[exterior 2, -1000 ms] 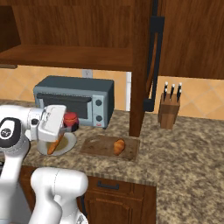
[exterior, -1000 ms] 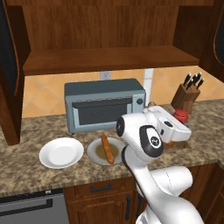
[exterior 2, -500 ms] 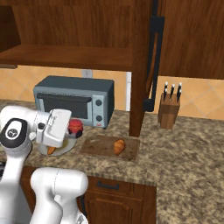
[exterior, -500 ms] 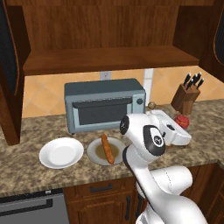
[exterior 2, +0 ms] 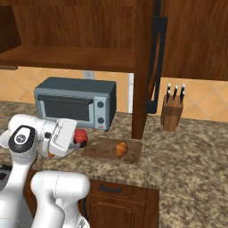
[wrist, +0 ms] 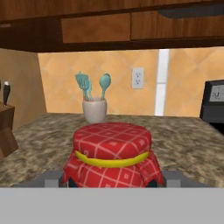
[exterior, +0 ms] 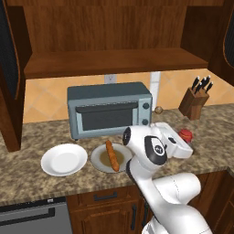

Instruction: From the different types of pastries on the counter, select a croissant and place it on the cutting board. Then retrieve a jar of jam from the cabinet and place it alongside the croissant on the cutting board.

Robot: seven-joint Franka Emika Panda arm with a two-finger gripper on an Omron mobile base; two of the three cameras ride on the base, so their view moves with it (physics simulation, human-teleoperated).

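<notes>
1. Gripper (exterior 2: 83, 139) closed on our jar of jam (wrist: 112, 157), which we see held above the left end of the cutting board (exterior 2: 99, 148).
2. We see 1 croissant (exterior 2: 121, 149) lying on the board's right part.
3. We see the baguette (exterior: 111, 155) on a plate (exterior: 98, 159) before the toaster oven (exterior: 109, 109).
</notes>
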